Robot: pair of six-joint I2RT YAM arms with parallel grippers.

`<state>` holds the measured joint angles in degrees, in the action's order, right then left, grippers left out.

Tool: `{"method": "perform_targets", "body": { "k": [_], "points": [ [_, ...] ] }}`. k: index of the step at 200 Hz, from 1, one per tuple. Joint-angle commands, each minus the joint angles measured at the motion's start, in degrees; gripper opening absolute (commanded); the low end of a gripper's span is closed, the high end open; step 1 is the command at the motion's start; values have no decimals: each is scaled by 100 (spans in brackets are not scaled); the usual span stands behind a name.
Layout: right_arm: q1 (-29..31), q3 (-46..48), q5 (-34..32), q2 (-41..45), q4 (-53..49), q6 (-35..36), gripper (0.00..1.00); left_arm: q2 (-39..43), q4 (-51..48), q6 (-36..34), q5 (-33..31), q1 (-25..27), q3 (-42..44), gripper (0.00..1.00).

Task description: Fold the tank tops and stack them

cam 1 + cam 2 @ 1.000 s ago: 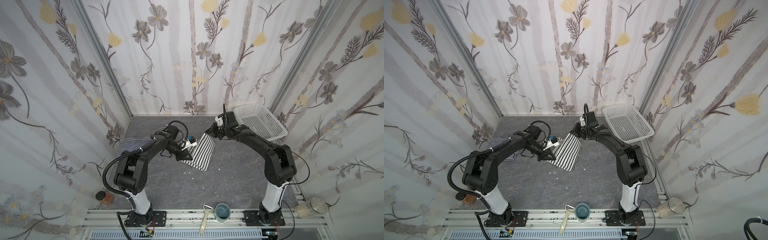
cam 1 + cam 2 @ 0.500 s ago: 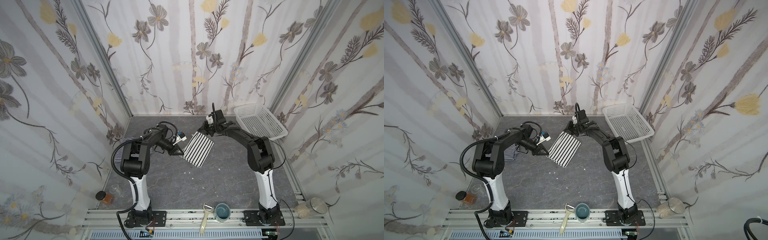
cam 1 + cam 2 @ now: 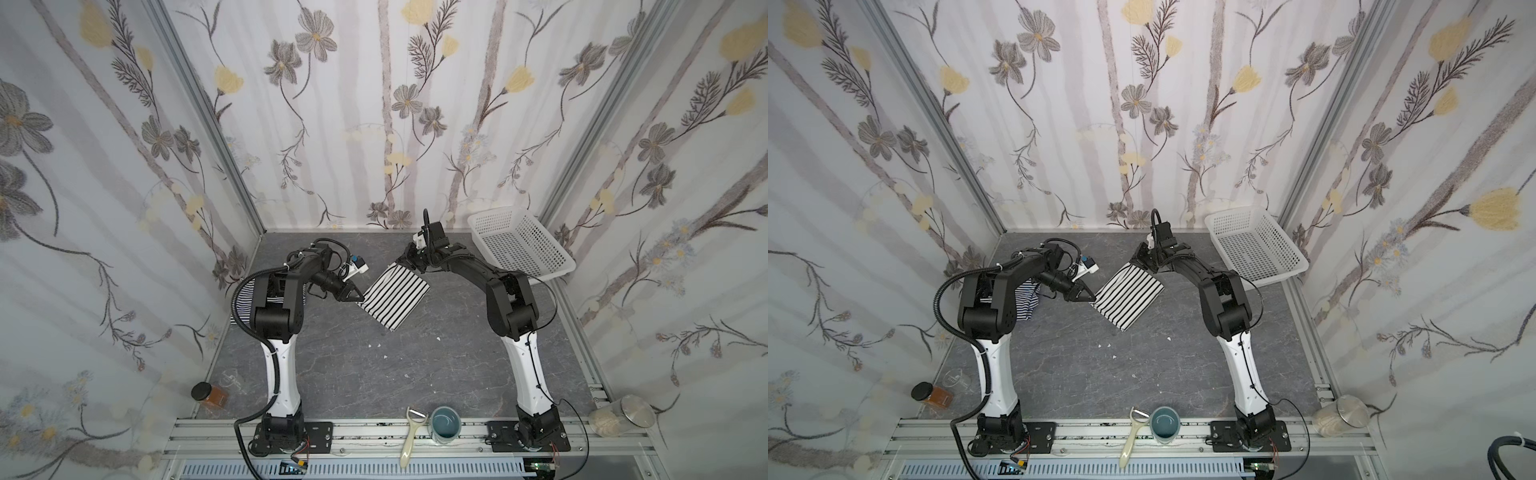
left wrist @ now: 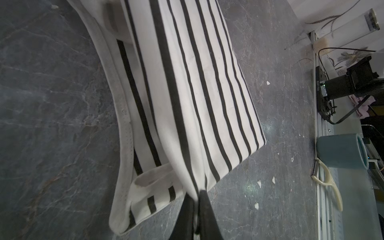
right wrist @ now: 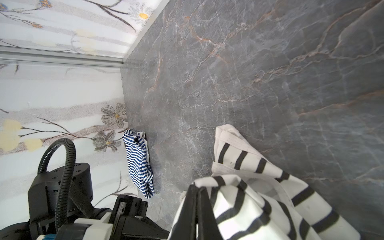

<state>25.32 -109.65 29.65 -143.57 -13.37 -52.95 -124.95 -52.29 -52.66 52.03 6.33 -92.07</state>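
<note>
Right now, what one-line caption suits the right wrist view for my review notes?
Right claw pinching the black-striped tank top over the grey table, navy-striped tank top bunched by the wall.

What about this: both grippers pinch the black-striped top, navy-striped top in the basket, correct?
No: the navy-striped top lies on the table, not in the basket; the right wrist view shows it. Left gripper and right gripper do pinch the black-striped top.
</note>
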Motion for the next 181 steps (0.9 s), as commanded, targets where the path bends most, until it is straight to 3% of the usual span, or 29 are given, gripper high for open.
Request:
{"method": "perform_targets", "body": {
  "k": [1,22,51,77,121,151,181],
  "points": [
    [-43,-57,-47,-78,354,-88,5,-194,-97,59,4,-16,-271,9],
    [-91,-57,-46,-119,440,-137,12,-448,-84,216,-8,-26,-623,15],
    [-132,39,-21,26,603,-76,34,-721,-70,601,-36,-83,-1107,23],
    [-124,628,0,446,1156,-163,39,-594,-31,773,-167,-131,-1128,30],
    [97,689,43,470,962,-6,25,52,78,884,233,-65,-554,30],
    [146,537,-117,226,695,46,8,-109,139,982,117,186,-528,27],
    [149,440,-335,98,468,139,2,-349,254,1142,58,273,-676,27]
  ]
}}
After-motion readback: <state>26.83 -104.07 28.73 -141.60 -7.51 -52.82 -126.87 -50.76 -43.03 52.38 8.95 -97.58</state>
